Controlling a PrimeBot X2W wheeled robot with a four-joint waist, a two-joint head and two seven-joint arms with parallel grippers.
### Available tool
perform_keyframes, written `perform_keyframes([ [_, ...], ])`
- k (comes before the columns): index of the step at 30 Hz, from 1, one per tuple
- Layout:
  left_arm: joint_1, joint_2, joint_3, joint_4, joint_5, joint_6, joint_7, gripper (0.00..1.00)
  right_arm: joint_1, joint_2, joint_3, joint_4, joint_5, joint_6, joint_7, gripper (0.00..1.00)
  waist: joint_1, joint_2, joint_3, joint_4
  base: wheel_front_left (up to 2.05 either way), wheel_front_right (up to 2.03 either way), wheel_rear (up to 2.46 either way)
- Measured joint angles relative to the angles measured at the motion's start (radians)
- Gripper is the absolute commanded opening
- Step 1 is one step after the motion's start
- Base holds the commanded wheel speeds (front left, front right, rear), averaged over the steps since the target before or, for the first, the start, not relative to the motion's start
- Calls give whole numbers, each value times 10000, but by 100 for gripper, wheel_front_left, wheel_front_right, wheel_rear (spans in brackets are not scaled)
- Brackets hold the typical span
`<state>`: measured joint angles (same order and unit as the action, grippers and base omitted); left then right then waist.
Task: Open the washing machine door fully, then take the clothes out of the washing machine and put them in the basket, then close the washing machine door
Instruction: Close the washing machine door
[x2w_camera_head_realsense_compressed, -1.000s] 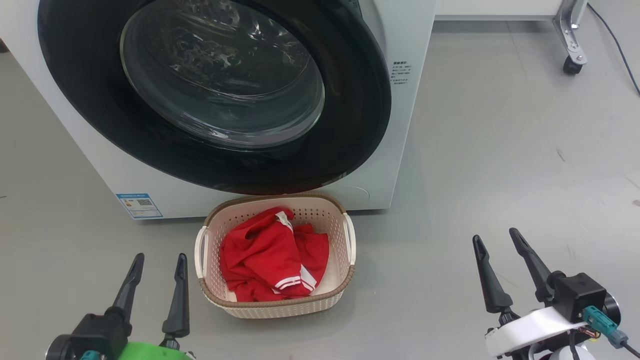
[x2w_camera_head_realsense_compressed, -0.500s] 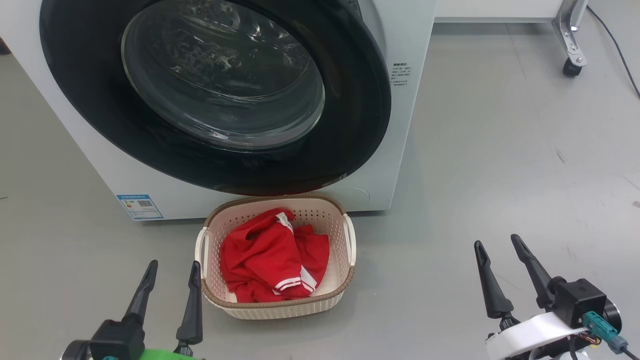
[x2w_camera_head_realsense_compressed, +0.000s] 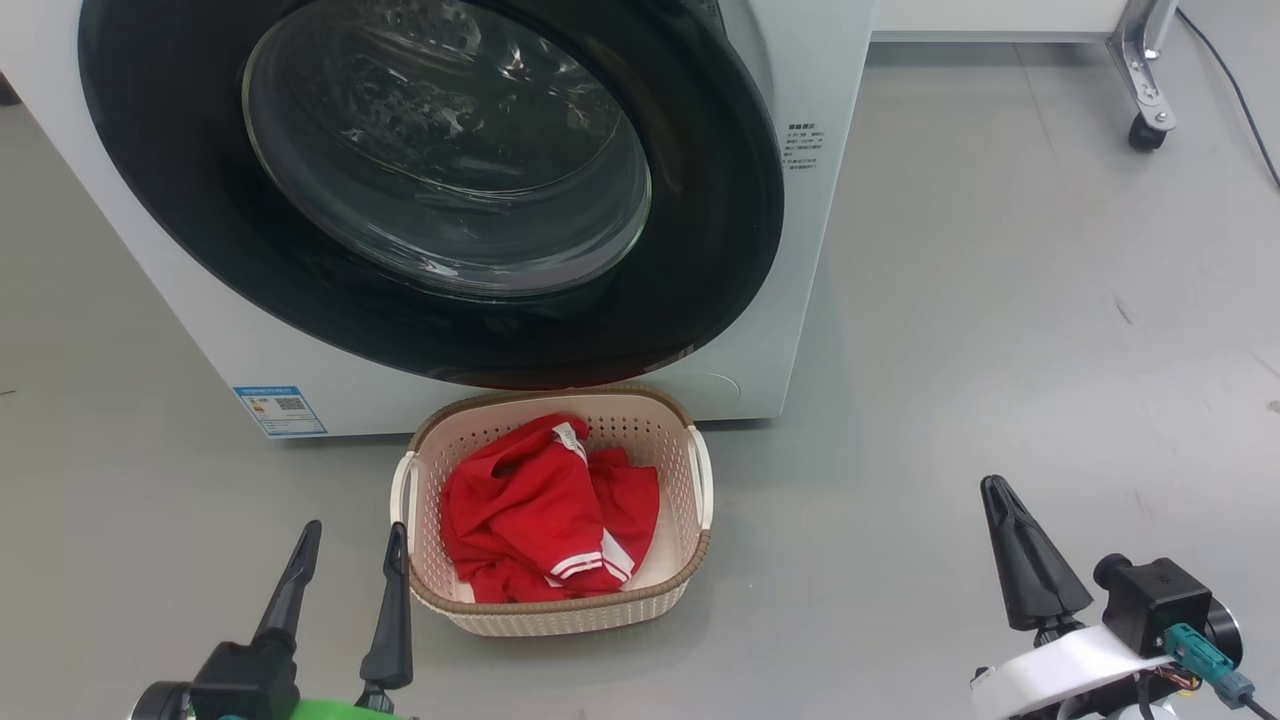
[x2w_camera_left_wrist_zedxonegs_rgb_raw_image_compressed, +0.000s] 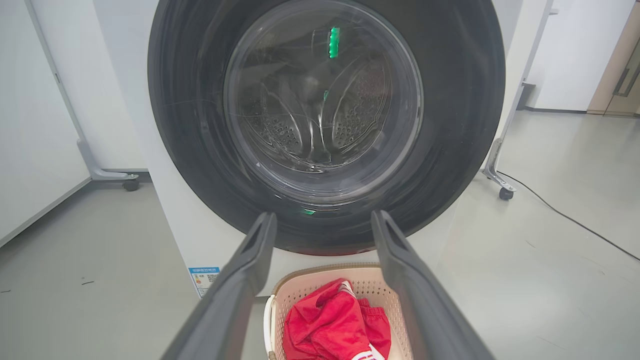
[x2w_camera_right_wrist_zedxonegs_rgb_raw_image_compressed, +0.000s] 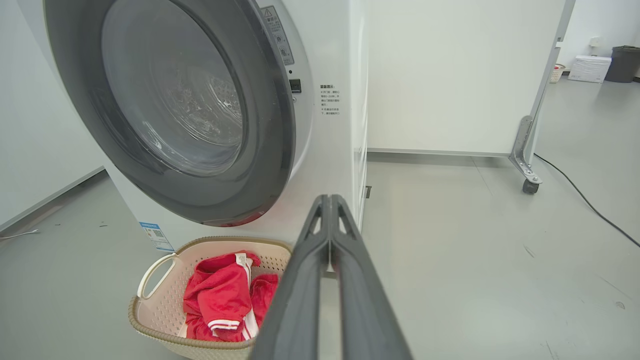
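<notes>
Tally: counting one boxy white washing machine (x2w_camera_head_realsense_compressed: 825, 250) at upper left of the head view, one round washing machine door (x2w_camera_head_realsense_compressed: 700, 250) with glossy black rim and bulging clear glass lying across its front, and one cream perforated basket (x2w_camera_head_realsense_compressed: 560, 620) with brown woven-look rim and two white handles sitting lower centre, holding crumpled red white-striped clothes (x2w_camera_head_realsense_compressed: 530, 520). Noting one blue sticker (x2w_camera_head_realsense_compressed: 280, 410) with a square code below the door and small printed text (x2w_camera_head_realsense_compressed: 803, 145) right of it, both too small for reading. Finding left gripper (x2w_camera_head_realsense_compressed: 355, 527) at lower left gaping wide, gripping nothing; right gripper (x2w_camera_head_realsense_compressed: 995, 487) at lower right pressing its two fingers together on nothing.
</notes>
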<state>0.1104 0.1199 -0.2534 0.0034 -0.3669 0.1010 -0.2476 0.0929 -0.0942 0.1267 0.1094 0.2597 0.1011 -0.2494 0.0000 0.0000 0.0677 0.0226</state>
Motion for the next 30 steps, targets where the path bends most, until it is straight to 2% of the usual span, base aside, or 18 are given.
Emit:
perform_keyframes([
  [13,-1,-84,-46,-13,322,81,0,100,1,-61,-77,-23,0,2,0,0,0,0,135,146,0,0,0],
  [24,-54,-161,-267,-79,525,82,-2,100,-70,-552,-169,-81,-2,33,0,0,0,0,503,571,0,0,0],
  [30,-267,-240,-407,-198,771,82,-4,100,-827,-773,23,-288,-71,111,6,0,0,0,857,855,0,0,0],
])
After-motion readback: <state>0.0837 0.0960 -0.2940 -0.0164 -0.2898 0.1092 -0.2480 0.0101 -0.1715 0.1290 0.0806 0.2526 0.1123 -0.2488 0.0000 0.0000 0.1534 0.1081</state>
